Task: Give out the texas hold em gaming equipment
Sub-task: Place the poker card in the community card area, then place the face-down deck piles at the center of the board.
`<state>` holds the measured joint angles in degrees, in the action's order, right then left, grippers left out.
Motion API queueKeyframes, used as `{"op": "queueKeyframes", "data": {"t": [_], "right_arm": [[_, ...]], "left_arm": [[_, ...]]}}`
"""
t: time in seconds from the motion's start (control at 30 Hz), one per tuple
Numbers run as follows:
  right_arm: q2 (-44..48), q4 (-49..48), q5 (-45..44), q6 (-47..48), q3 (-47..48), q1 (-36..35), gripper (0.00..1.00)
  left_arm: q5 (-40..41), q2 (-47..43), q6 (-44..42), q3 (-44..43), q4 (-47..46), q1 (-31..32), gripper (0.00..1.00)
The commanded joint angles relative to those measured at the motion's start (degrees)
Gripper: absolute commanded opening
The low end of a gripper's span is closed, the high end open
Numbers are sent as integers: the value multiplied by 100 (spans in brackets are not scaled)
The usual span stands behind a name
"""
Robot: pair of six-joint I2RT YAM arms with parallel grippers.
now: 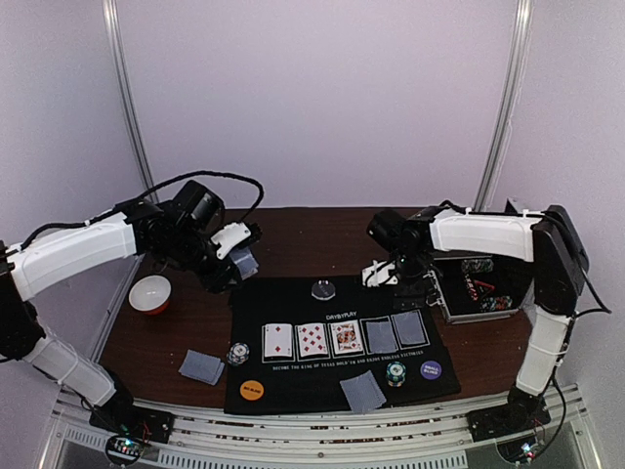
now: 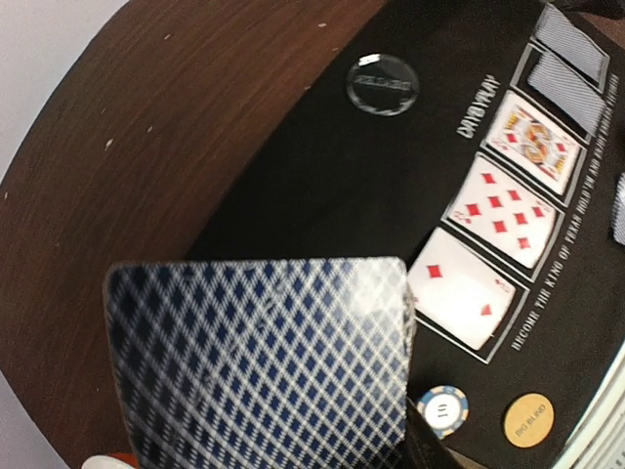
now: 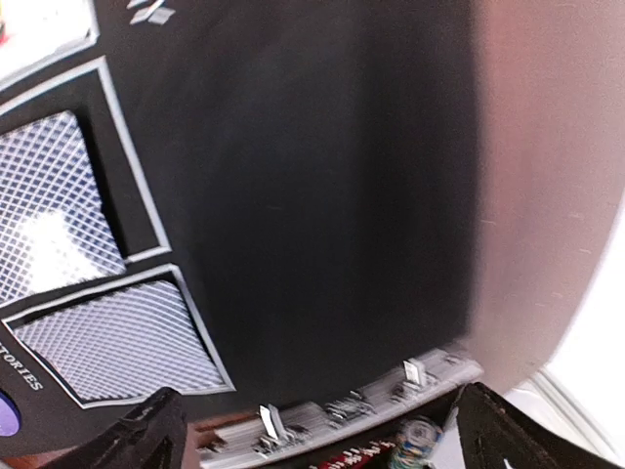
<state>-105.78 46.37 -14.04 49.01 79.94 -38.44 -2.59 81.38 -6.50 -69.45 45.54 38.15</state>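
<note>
My left gripper [image 1: 237, 258] hangs over the mat's far left corner, shut on blue-backed playing cards [image 2: 259, 362] that fill the lower left wrist view. On the black mat [image 1: 293, 303] lie three face-up cards [image 1: 312, 338] and two face-down cards [image 1: 395, 332]. The clear dealer disc [image 1: 323, 289] sits at the far edge. Near the front are the orange disc [image 1: 252, 389], the purple disc [image 1: 431, 370] and chip stacks [image 1: 237, 353] [image 1: 395, 374]. My right gripper [image 1: 386, 277] is open and empty above the mat's far right, by the case; its fingers [image 3: 137, 440] stand wide apart.
A silver case [image 1: 479, 288] with chips inside stands right of the mat; its latched edge [image 3: 342, 410] lies between my right fingers. A red and white bowl [image 1: 150, 293] sits at the left. Face-down cards lie at the front left [image 1: 202, 367] and front centre [image 1: 362, 391].
</note>
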Motion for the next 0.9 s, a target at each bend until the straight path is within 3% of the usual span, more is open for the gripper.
{"op": "queueKeyframes", "data": {"t": [0.0, 0.23, 0.47, 0.67, 0.87], "right_arm": [[803, -558, -428, -201, 112, 29, 100], [1515, -787, -383, -444, -44, -42, 100], [2052, -823, -304, -455, -310, -243, 100], [2236, -827, -290, -439, -378, -369, 100], [2247, -754, -344, -393, -352, -462, 100]], "left_arm": [[-21, 188, 680, 273, -673, -679, 41], [53, 764, 1657, 959, -1512, -1461, 41], [308, 1390, 2120, 1321, -2068, -1685, 42], [388, 1862, 2320, 1418, -2285, -1679, 49], [582, 1945, 2375, 1484, -2321, -1683, 64]]}}
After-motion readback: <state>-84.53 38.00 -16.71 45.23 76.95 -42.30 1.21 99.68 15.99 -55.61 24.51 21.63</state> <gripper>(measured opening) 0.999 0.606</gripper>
